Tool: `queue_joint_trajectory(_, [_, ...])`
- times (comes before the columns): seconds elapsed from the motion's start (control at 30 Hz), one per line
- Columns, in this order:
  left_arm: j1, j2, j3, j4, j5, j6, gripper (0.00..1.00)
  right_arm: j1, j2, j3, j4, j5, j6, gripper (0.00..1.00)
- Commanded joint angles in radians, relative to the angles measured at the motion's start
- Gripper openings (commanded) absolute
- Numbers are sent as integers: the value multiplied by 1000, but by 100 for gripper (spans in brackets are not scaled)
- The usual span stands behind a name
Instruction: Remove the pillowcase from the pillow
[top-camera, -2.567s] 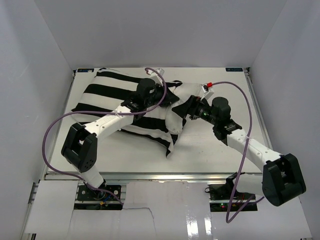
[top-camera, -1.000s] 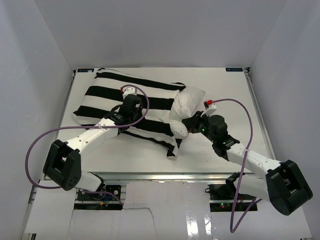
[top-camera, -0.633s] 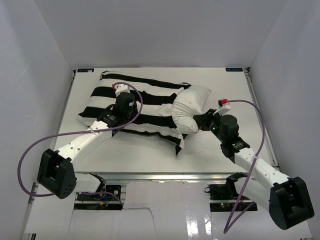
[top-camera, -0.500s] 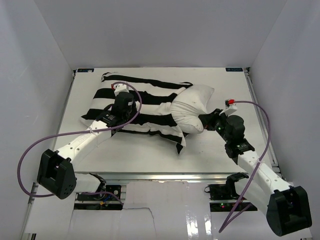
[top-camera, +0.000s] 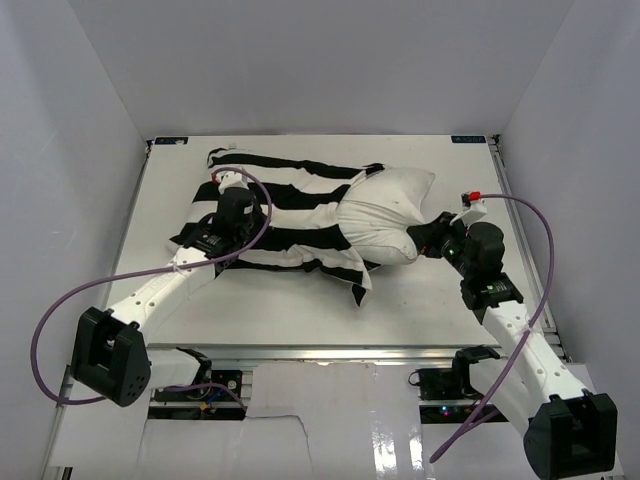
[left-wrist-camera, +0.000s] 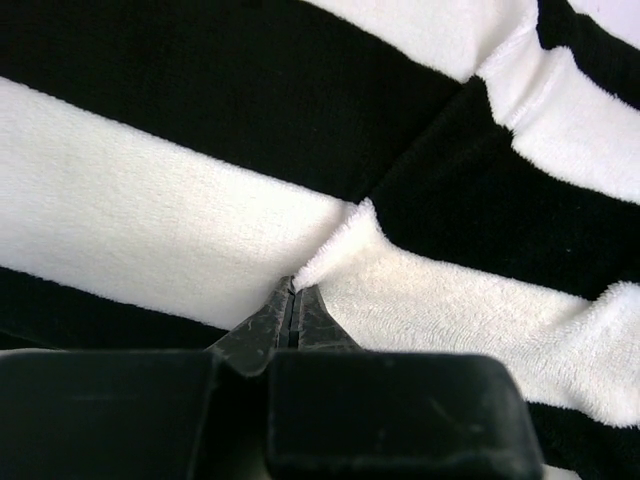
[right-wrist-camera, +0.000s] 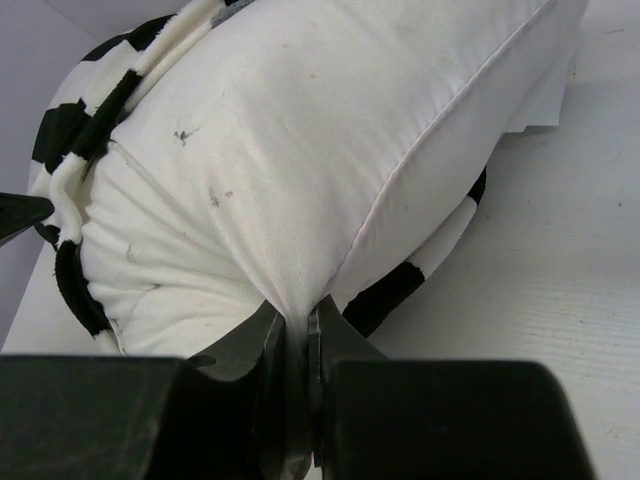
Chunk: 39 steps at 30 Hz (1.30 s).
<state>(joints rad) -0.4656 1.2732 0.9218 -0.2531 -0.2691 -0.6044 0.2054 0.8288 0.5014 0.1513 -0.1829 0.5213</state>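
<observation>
Table, white, walled on three sides, carries everything.

Pillowcase, black-and-white banded and fleecy, lies stretched across the left and middle of the table. It is flat and rumpled at its far-left end, and one corner trails toward the near edge.

Pillow, plain off-white and plump, sits right of centre. Its right part is bare and juts out of the pillowcase's open end; its left part is inside the stripes. In the right wrist view the cover's hem is bunched round the pillow's far side, and a striped flap shows underneath. A few small dark specks mark the pillow cloth.

Left arm reaches in from the near-left corner and the right arm from the near-right. A purple cable loops off each.

Left gripper, near the middle of the pillowcase, is pinched tight on a raised fold of white fleece.

Right gripper, at the pillow's right end well above the tabletop, is closed on a tuck of pillow fabric by the seam.
</observation>
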Motion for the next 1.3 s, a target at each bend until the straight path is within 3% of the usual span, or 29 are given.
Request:
queue_joint_trajectory(0.0, [109,-47,-47,-38,-138,20,0,-66,15,74,16,168,-86,8])
queue_joint_trajectory(0.13, [208,-45,-95,46,65,-11,0,-106,40,78,16,137,-78,8])
queue_joint_trajectory(0.3, [216,-12,-92,78,123,-9,0,-109,17,72,14,137,-81,8])
queue_joint_trajectory(0.4, [216,-38,-132,127,175,-9,23,-109,20,81,19,109,-78,8])
queue_joint_trajectory(0.43, [216,-46,-142,133,198,-9,47,-107,21,83,21,102,-76,8])
queue_joint_trajectory(0.47, [217,-52,-147,132,202,-12,57,-109,23,85,18,91,-70,8])
queue_joint_trajectory(0.6, [223,-98,-162,86,200,-34,76,-106,15,46,60,25,-41,8])
queue_joint_trajectory(0.97, [275,-244,-288,77,136,-149,82,-107,-3,22,56,13,-43,8])
queue_joint_trajectory(1.1, [275,-299,-351,57,50,-204,83,-106,-8,35,42,13,-56,8])
queue_joint_trajectory(1.27, [275,-318,-448,142,105,-261,83,-107,-16,35,51,-3,-50,8])
